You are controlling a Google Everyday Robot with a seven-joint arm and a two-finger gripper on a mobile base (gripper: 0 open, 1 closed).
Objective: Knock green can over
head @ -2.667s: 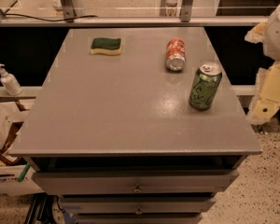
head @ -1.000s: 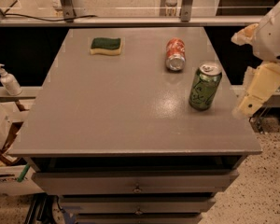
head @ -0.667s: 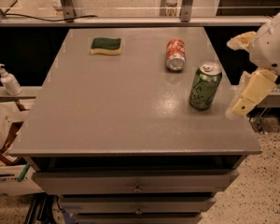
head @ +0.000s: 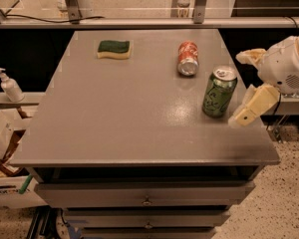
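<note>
One sideways shove high on the green can (head: 219, 92) should tip it; end effector (head: 240, 89) just right, fingers spread, empty, over worktop (head: 124, 113).

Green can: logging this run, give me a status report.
Hand open, close right of green can. Can upright near table's right edge. Nothing between them; red can lies behind.

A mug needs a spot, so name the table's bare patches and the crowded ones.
Bare: the front left and front middle of the table, and the middle between sponge and red can. Crowded: the right edge, where the green can stands beside the gripper, jaws open, with the red can lying just behind.
</note>
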